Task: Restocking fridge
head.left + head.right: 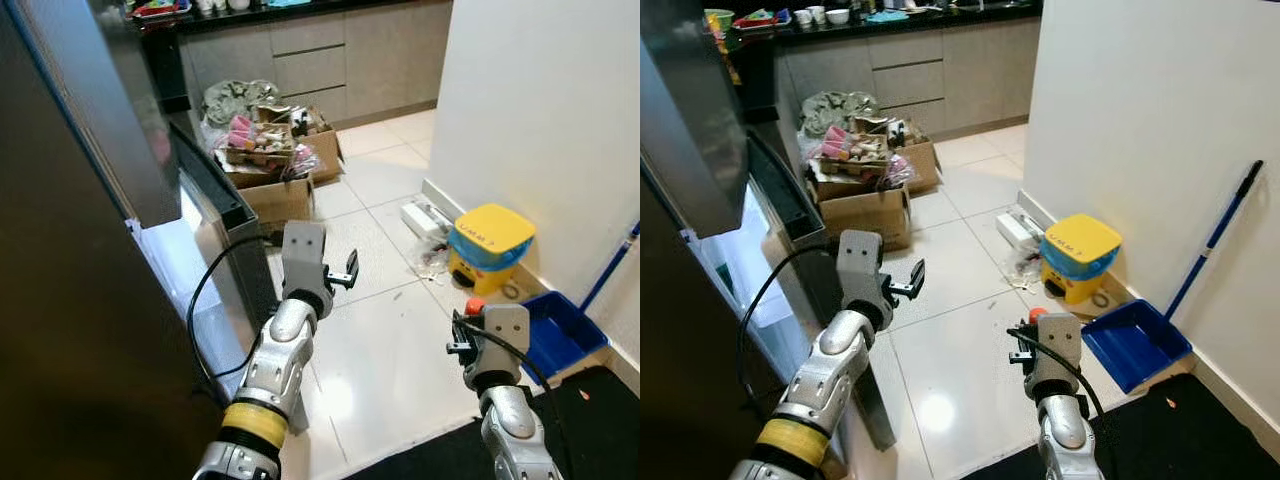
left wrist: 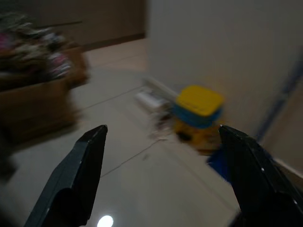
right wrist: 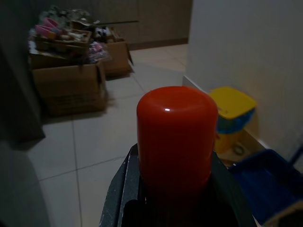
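Observation:
The fridge (image 1: 70, 330) fills the left side, its dark door near me and a pale lit inside (image 1: 185, 265) showing behind a lower door edge (image 1: 215, 195). My left gripper (image 1: 346, 272) is raised beside that edge, open, with nothing between its fingers (image 2: 90, 156). My right gripper (image 1: 468, 335) hangs lower at the right over the tiled floor, shut on a container with a round red cap (image 3: 175, 137); the same red cap (image 1: 1037, 315) peeks above the wrist. The container's body is hidden by the fingers.
Open cardboard boxes (image 1: 275, 165) full of packets stand on the floor ahead by the kitchen cabinets (image 1: 320, 55). A yellow bin with a blue liner (image 1: 490, 245), a blue dustpan (image 1: 560, 335) and a broom handle (image 1: 1215, 235) line the white wall (image 1: 540, 110) at right. A black mat (image 1: 600, 420) lies near my feet.

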You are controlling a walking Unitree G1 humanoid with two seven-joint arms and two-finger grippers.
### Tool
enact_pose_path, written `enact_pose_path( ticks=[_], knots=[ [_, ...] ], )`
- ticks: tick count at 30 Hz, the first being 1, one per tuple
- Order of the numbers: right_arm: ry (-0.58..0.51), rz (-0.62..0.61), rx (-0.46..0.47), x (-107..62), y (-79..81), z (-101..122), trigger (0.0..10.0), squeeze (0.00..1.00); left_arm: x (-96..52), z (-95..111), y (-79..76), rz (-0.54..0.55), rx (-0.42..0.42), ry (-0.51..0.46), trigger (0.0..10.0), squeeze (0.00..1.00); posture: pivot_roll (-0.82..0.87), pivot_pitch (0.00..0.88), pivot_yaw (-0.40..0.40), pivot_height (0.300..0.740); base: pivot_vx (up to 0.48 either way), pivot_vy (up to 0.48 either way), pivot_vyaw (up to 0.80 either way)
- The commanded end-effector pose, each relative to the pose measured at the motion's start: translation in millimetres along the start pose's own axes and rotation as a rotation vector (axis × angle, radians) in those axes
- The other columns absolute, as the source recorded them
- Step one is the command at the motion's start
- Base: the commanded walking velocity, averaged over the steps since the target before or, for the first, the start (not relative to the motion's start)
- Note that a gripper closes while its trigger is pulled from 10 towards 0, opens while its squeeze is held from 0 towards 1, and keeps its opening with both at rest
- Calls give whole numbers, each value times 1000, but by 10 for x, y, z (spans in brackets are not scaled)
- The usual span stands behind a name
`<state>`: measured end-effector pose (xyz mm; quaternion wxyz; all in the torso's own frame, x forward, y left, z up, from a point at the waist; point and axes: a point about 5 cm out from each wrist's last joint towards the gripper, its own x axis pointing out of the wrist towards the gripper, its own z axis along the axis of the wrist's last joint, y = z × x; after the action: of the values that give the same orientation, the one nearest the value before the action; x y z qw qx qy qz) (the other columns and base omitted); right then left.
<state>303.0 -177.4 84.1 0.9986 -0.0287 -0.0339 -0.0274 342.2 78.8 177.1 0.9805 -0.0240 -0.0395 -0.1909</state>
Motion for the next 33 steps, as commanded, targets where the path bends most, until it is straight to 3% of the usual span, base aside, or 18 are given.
enact_pose_path(
  ticks=[1,4,5,9,14,17,21,23,33],
  knots=[
    [9,-4,1,-33,-6,-23,10000,0,-162,-21,109,-71,35,45,10000,0,-86,110,76,740,0,0,0],
    [13,3,2,-43,3,-33,10000,0,-396,-22,248,-133,81,79,10000,0,-75,116,75,740,0,0,0],
    [13,3,2,-43,3,-33,10000,0,-396,-22,248,-133,81,79,10000,0,-75,116,75,740,0,0,0],
    [26,79,0,-43,103,-49,10000,0,-674,-61,561,-29,124,126,10000,0,-57,122,73,740,0,0,0],
    [25,96,-1,-29,126,-37,10000,0,-696,-53,654,75,135,121,10000,0,-49,125,69,740,0,0,0],
    [18,92,-2,-20,110,-14,10000,0,-614,-31,761,240,142,113,10000,0,-68,128,72,740,0,0,0],
    [16,84,-3,-31,87,-10,10000,0,-590,-5,830,300,166,110,10000,0,-75,131,75,740,0,0,0],
    [20,77,-5,-49,58,-22,10000,0,-581,31,941,395,172,93,10000,0,-79,133,74,740,0,0,0],
    [17,67,-5,-44,41,-8,10000,0,-525,12,1106,552,177,89,10000,0,-90,131,79,740,0,0,0]
  ],
)
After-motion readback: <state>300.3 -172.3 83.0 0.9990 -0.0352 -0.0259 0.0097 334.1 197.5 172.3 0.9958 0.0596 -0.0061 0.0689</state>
